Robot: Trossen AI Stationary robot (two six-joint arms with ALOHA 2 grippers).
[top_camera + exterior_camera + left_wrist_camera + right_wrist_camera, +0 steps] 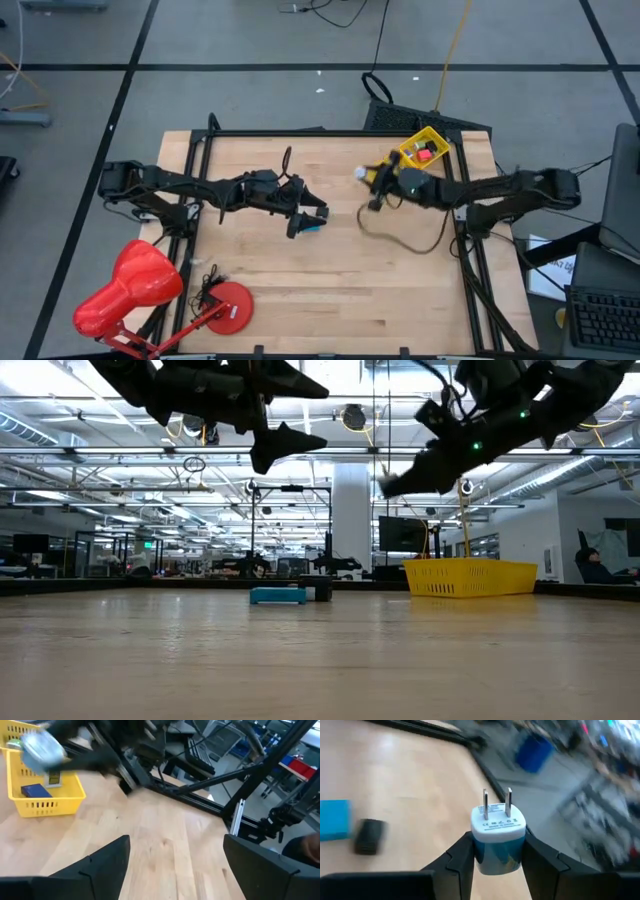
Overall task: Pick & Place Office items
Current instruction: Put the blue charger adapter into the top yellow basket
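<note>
Right claw (497, 865): raised above the counter (330, 270), beside the yellow tray (408, 150) at the far right corner. Clenched on 1 white plug adapter (497, 837); its 2 metal prongs point away from the wrist, and a teal band shows on its lower body between the 2 dark fingers (457, 862). In the high view the adapter (361, 173) shows as a pale spot at the claw's tip (368, 180), just off the tray's near-left side.

Left claw (175, 865): raised over the middle of the counter, released, nothing between its 2 fingers (107, 857). In the high view it (303, 218) sits above or just beside the blue block; in the low view it (285, 445) hangs well clear of the surface.

Blue block (314, 224): 1 flat rectangular piece lying on the counter near centre. Low view shows it (277, 595) flat on the wood.

Black piece (320, 590): 1 small dark item just beside the blue block; also seen in the right wrist view (369, 836), next to the block (334, 820).

Yellow tray contents: 1 red/pink piece (424, 153) seen from above; 1 dark blue box (36, 791) seen from the left wrist, lying inside the tray (45, 807). Other contents too blurred to tell.

Red desk lamp (135, 290): near left corner of the counter, round base (229, 306) on the wood.
</note>
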